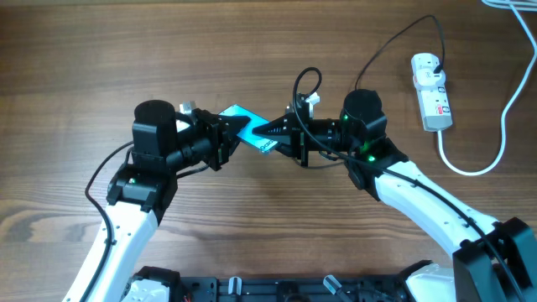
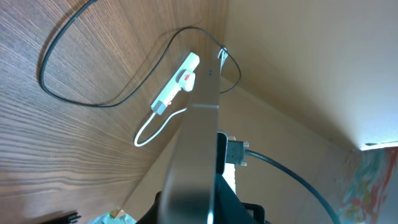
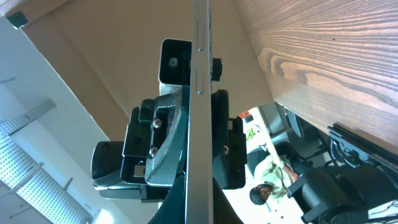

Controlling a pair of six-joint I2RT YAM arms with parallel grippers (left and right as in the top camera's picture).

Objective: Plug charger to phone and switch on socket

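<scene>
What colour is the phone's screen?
Bright teal. The phone shows its screen best in the overhead view; both wrist views catch it edge-on.

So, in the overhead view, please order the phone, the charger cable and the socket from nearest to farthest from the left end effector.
1. phone, held by the right end effector, at the left one.
2. charger cable, centre loop.
3. socket, far right.

Brown wood-grain tabletop [image 1: 252, 243], evenly lit, with no hard shadows; beyond its edge a plain beige surface [image 2: 298, 74], wall or ceiling unclear; to one side a white wall [image 3: 43, 87] with perforated metal shelving [image 3: 25, 174]; a brightly lit area around a person in pale green [image 3: 266, 174].
</scene>
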